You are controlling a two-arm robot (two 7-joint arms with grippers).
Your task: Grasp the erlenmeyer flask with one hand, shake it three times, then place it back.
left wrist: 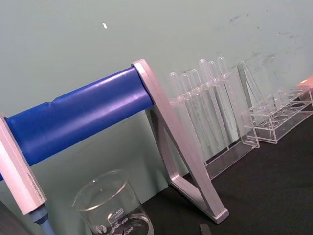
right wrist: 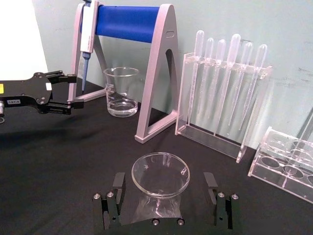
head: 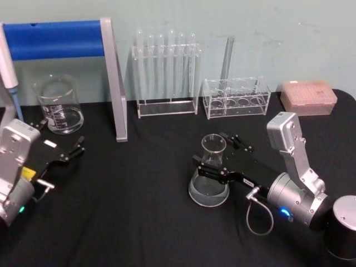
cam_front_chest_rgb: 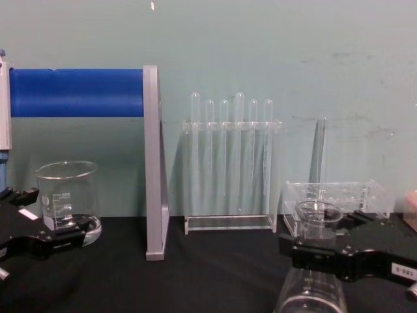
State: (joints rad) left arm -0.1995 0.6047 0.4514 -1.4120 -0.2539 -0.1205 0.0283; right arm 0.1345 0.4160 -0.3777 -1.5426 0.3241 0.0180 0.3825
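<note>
**Desk:** What's on your left side?

**Me:** My left gripper [right wrist: 68, 90] is held well above the left of the black table [head: 139, 211], just in front of the beaker [head: 58, 108]. Its fingers are spread and it holds nothing, so I'm leaving it there.

**Desk:** And the flask?

**Me:** The erlenmeyer flask [head: 210, 178] stands upright on the table, right of centre, in front of the low clear rack [head: 236, 100]. My right gripper [right wrist: 164, 182] straddles its neck with the fingers apart and a gap on each side. It isn't clamped yet.

**Desk:** How will you close?

**Me:** I'd centre first so both fingers meet the neck together under the flared rim. Then I'd squeeze gently, since a one-sided touch could tip the glass. After that I'd lift straight up before shaking.
</note>
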